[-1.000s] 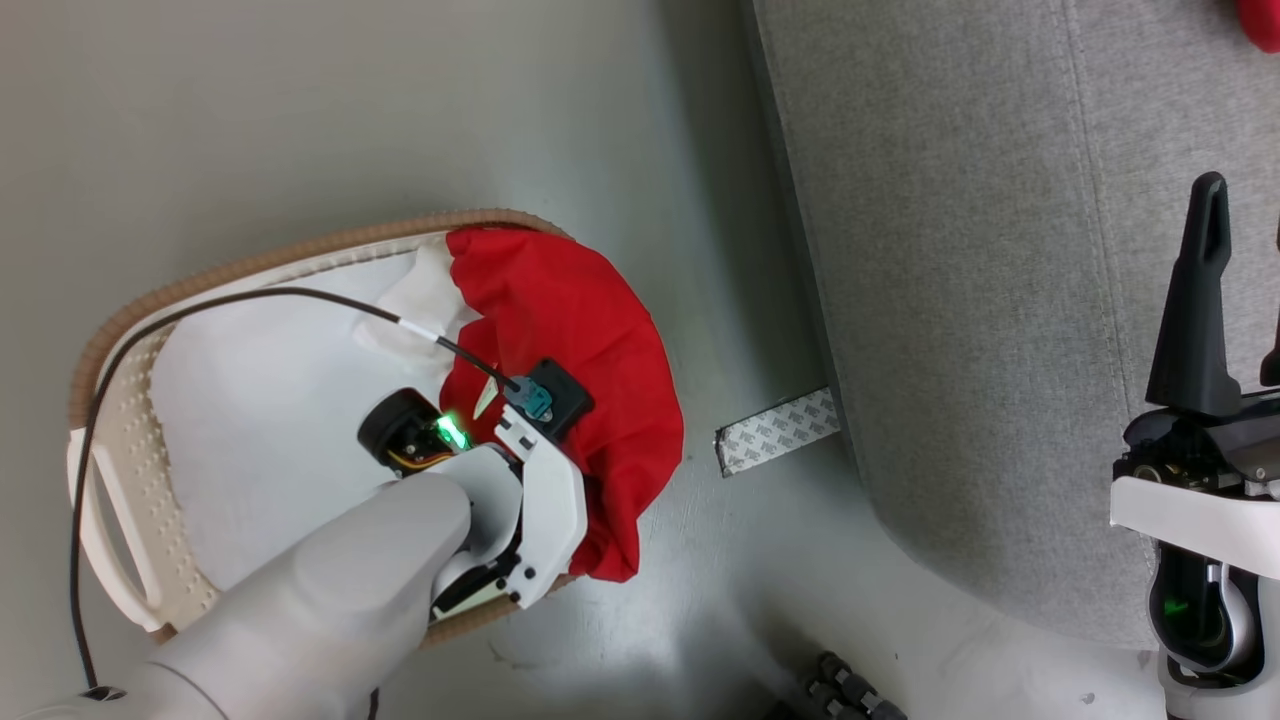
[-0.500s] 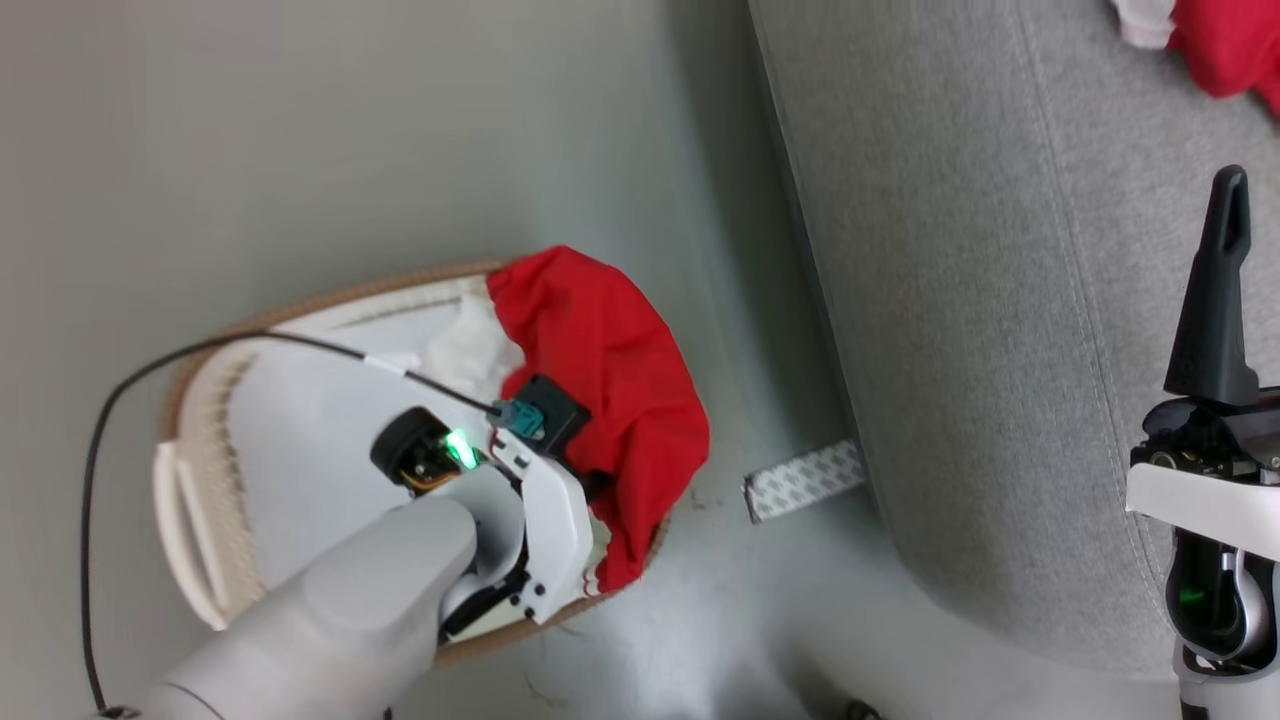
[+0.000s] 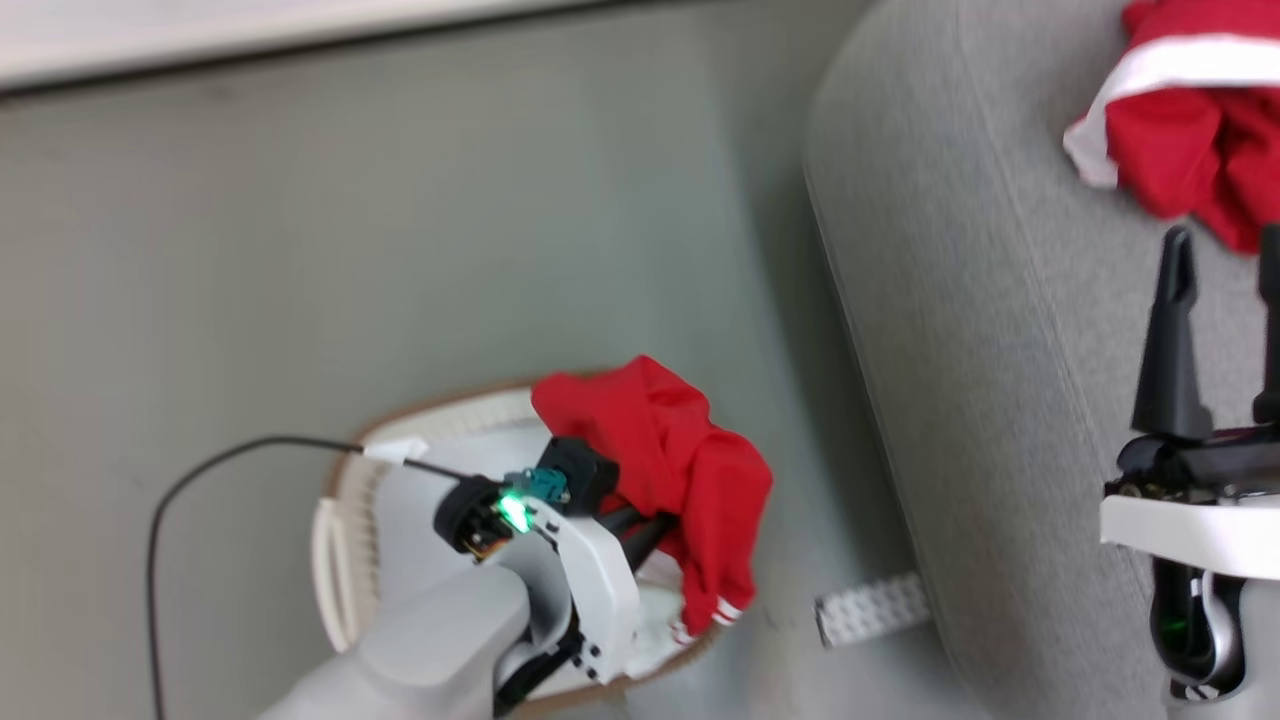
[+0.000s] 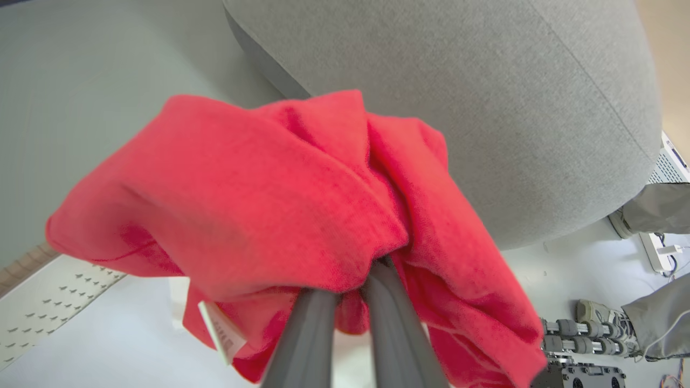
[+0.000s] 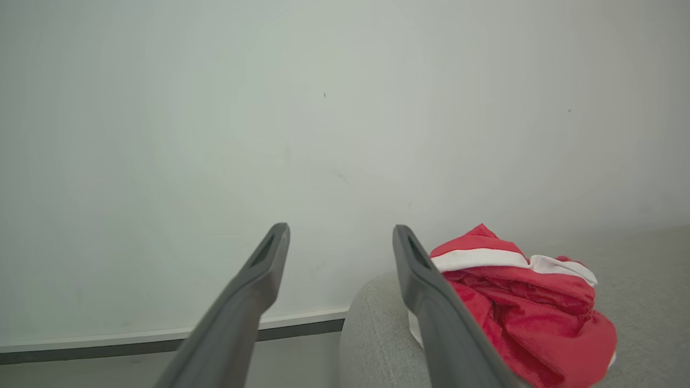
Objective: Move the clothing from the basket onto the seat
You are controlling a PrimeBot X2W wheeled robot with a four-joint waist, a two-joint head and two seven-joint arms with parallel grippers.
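Observation:
My left gripper point(image 3: 660, 522) is shut on a bunched bright red garment point(image 3: 690, 470) with white cuff stripes, holding it above the right end of the cream basket point(image 3: 345, 500). In the left wrist view the two fingers point(image 4: 312, 328) pinch the red cloth point(image 4: 269, 199) in front of the grey seat point(image 4: 485, 81). A second red garment with a white band point(image 3: 1180, 130) lies on the seat point(image 3: 960, 320). My right gripper point(image 3: 1222, 240) hangs open over the seat, near that garment point(image 5: 528, 312); nothing is between its fingers point(image 5: 259, 269).
White padding point(image 4: 108, 345) lines the basket. A strip of patterned tape point(image 3: 868, 608) lies on the floor between basket and seat. A black cable point(image 3: 200, 470) loops left of the basket. A person's trouser legs and shoes point(image 4: 647, 210) stand past the seat's corner.
The head camera has shifted. My left gripper has risen with the red garment, which was spread in the basket and now hangs bunched from the fingers.

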